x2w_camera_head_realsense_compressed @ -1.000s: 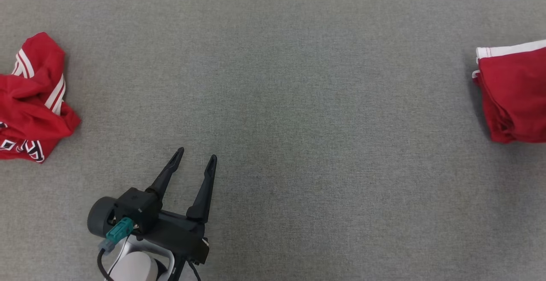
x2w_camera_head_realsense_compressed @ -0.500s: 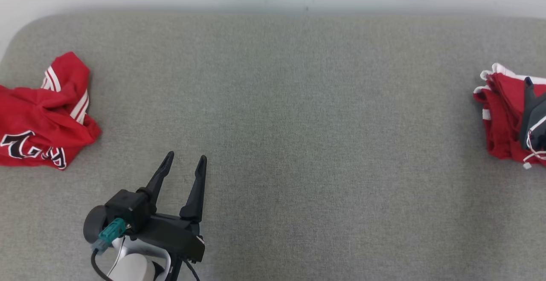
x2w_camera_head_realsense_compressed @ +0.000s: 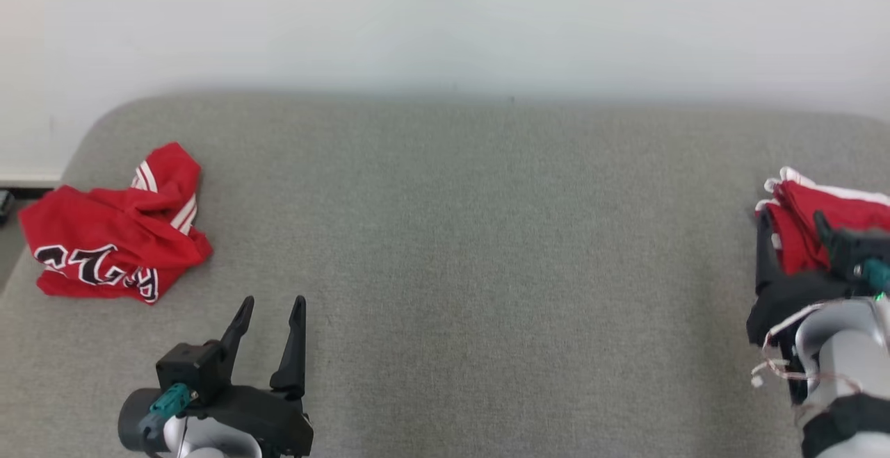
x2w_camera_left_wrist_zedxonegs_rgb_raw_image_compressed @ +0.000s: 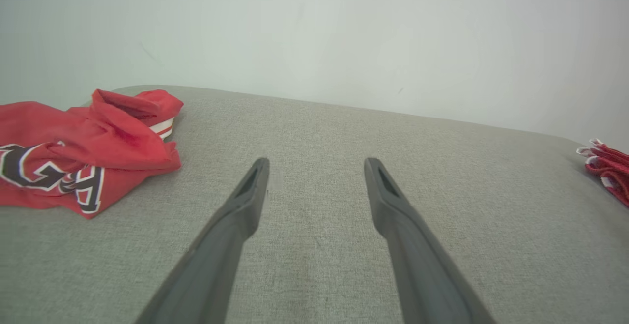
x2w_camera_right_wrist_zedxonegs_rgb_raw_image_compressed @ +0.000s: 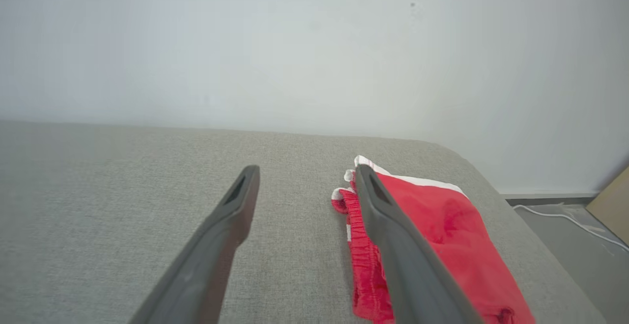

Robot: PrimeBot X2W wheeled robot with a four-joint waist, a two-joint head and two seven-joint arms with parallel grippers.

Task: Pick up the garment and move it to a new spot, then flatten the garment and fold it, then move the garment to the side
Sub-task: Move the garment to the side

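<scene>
Grey upholstered surface (x2w_camera_head_realsense_compressed: 487, 270), rounded corners, pale wall (x2w_camera_head_realsense_compressed: 445, 20) behind its far edge.

Left gripper (x2w_camera_head_realsense_compressed: 272, 301): near left, low over the bare upholstery, fingers pointing to the far side. Jaws spread wide, nothing between them. The left wrist view (x2w_camera_left_wrist_zedxonegs_rgb_raw_image_compressed: 317, 164) shows plain grey cloth in the gap.

Right gripper (x2w_camera_head_realsense_compressed: 793, 218): at the right edge of the head view, on a pale forearm with loose white wiring. Jaws likewise parted, gripping nothing. In the right wrist view (x2w_camera_right_wrist_zedxonegs_rgb_raw_image_compressed: 307, 169) the gap between the fingers shows bare upholstery. The right-hand finger crosses in front of the left edge of the folded red shorts (x2w_camera_right_wrist_zedxonegs_rgb_raw_image_compressed: 442, 225); whether it touches them I cannot tell.

Folded red shorts (x2w_camera_head_realsense_compressed: 848, 211): lying on the surface at its far right end, near the rounded corner. Compact stack, white trim along the far edge, gathered elastic band along the left side. Released, flat on the upholstery. The left wrist view catches a sliver of them (x2w_camera_left_wrist_zedxonegs_rgb_raw_image_compressed: 607, 166) at its right edge.

Crumpled red jersey (x2w_camera_head_realsense_compressed: 115, 253): far left end of the surface, well apart from both grippers. Black-and-white lettering on the near side, white stripes on a sleeve that stands up at the far side. Also seen in the left wrist view (x2w_camera_left_wrist_zedxonegs_rgb_raw_image_compressed: 73, 157).

Beyond the right end: floor, a white cable (x2w_camera_right_wrist_zedxonegs_rgb_raw_image_compressed: 565, 216).
</scene>
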